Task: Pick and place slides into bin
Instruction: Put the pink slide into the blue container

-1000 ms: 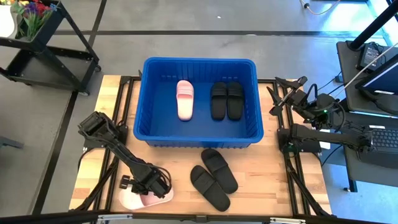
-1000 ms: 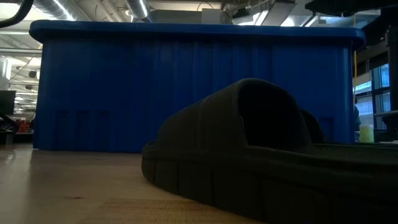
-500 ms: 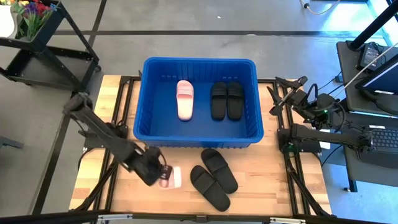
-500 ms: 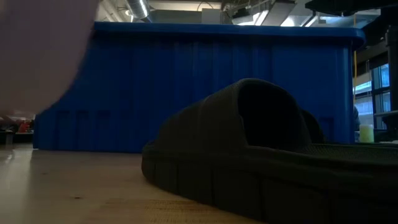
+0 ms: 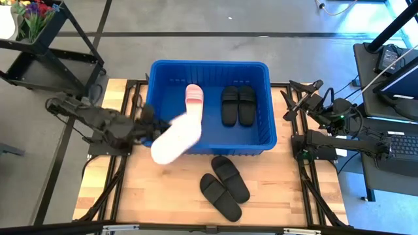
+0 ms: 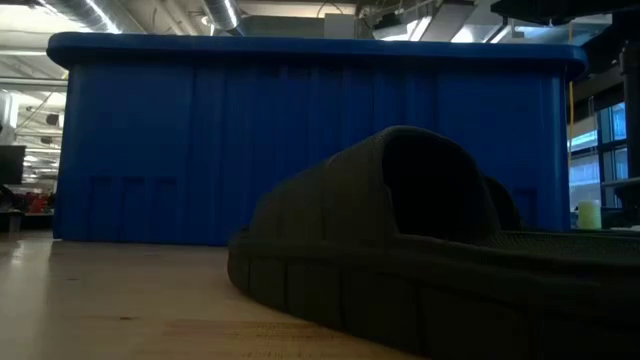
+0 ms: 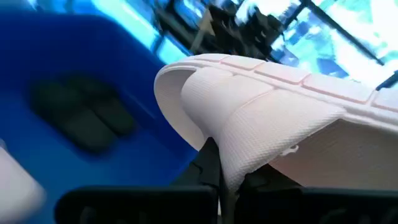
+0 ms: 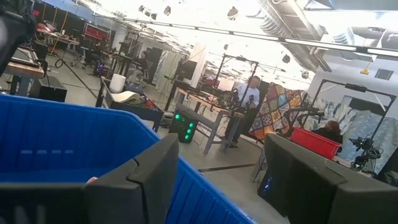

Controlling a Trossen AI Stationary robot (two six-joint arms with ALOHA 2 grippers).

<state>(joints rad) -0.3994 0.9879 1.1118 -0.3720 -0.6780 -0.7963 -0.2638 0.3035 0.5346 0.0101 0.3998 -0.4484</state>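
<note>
Table: I see a pale wooden top (image 5: pixel 274 189) on a black frame, standing on a grey concrete floor (image 5: pixel 196 46).
Room: from the right wrist view I look into a workshop hall with benches, and a person (image 8: pixel 250 93) stands far off; a dark cart with flowers (image 5: pixel 39 39) sits past the table's far left corner.
Bin: the blue bin (image 5: pixel 210 147) takes the middle of the table's far half.
Bin contents: one pale pink slide (image 5: pixel 194 96) lies in its left part, a pair of black slides (image 5: pixel 237 104) side by side in its right part.
On the table: two more black slides (image 5: pixel 224 187) lie between the bin's near wall and the table's near edge.
Left gripper: my left gripper (image 5: pixel 149 128) is clamped on the strap of a second pale pink slide (image 5: pixel 176 135), carried in the air over the bin's near left corner.
Right gripper: my right gripper (image 5: pixel 295 100) waits at the table's far right edge, fingers spread wide, holding nothing.
</note>
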